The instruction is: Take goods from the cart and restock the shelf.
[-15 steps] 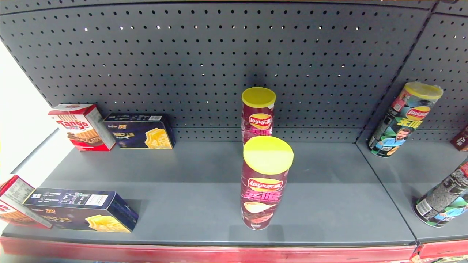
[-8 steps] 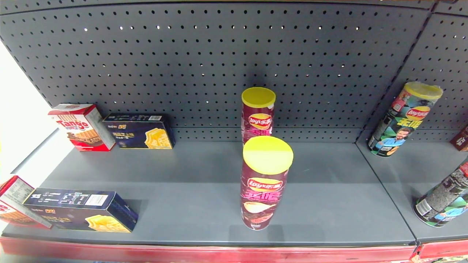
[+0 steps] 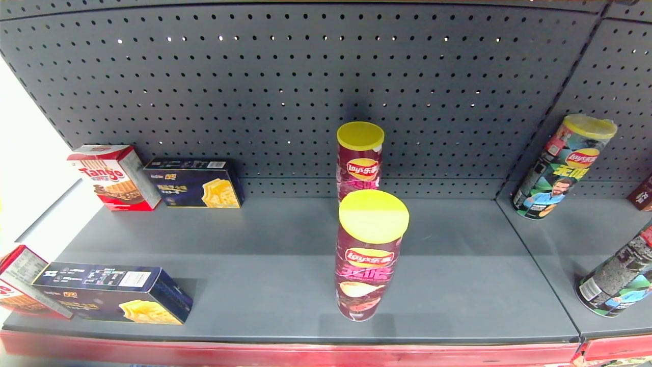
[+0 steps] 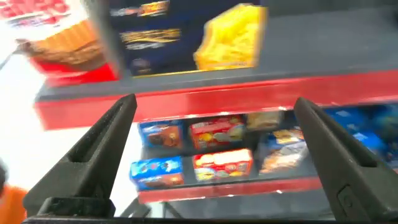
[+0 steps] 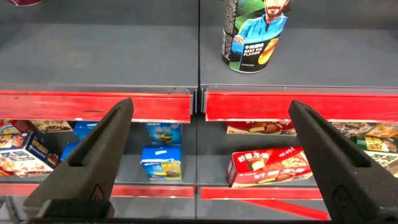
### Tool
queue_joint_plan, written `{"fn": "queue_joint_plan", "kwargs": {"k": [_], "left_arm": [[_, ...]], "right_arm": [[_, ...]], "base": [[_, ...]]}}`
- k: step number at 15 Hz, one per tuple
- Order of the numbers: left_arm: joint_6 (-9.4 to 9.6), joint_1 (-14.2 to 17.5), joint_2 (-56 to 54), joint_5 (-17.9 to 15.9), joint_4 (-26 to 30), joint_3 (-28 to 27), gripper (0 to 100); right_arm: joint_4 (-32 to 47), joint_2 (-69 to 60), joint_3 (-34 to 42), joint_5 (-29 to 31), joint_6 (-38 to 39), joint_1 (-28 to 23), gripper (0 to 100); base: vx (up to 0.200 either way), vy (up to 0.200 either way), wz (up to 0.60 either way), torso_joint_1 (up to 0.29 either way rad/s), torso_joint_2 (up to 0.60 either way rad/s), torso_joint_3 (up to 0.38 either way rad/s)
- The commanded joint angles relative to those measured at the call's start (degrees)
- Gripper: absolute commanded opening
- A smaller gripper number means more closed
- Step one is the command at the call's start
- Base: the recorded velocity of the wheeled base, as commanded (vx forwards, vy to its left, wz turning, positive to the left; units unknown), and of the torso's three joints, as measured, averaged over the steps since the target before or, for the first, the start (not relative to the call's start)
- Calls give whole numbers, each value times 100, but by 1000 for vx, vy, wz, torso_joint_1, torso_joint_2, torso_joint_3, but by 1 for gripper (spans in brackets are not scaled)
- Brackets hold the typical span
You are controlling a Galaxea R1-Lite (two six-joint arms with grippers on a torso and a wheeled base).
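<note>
the left gripper is spread wide and holds nothing. straight ahead of it is the red front edge of the shelf. just past that edge lie a red box and a dark blue box, long sides along the front.

stand at the front can and make it the middle of a clock, with 12 at the back wall. those two boxes are at about 8 o'clock, well apart from it. the back can is at 12, right behind it. both cans stand up tall, lids on top. the board is bare at 9 and at 3 – room for more goods, i think.

at 2 o'clock, in the next bay, a green can stands by the back wall.

the right gripper is spread wide too, with nothing in it. it faces the seam where the two bays meet. a green can stands just past the edge, near that seam.

so both grippers point at the shelf from low in front. my guess – each must first go to the cart for goods. which way the cart lies i cannot tell. the left arm looks nearer the bare spot at 9, the right arm nearer the one at 3.
</note>
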State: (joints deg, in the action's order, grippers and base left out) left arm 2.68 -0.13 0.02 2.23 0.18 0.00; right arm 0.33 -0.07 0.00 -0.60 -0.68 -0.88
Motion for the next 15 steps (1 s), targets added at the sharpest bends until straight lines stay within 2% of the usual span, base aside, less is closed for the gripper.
{"fn": "queue_joint_plan", "kwargs": {"k": [1, 2, 3, 4, 5, 15], "left_arm": [[-101, 22, -2, 199, -18, -9, 100], [-66, 22, -2, 164, -18, -9, 100], [66, -13, -2, 23, -1, -9, 100], [83, -4, -2, -539, -1, -9, 100], [92, -4, -2, -812, 8, -9, 100], [92, -4, -2, -768, 8, -9, 100]], "right_arm": [[2, 7, 0, -2, -2, 0, 100], [2, 7, 0, -2, -2, 0, 100], [2, 7, 0, -2, -2, 0, 100], [2, 7, 0, -2, -2, 0, 100], [2, 7, 0, -2, -2, 0, 100], [2, 7, 0, -2, -2, 0, 100]], "base": [[0, 0, 0, 0, 0, 0], [0, 0, 0, 0, 0, 0], [0, 0, 0, 0, 0, 0], [0, 0, 0, 0, 0, 0], [0, 0, 0, 0, 0, 0], [0, 0, 0, 0, 0, 0]]}}
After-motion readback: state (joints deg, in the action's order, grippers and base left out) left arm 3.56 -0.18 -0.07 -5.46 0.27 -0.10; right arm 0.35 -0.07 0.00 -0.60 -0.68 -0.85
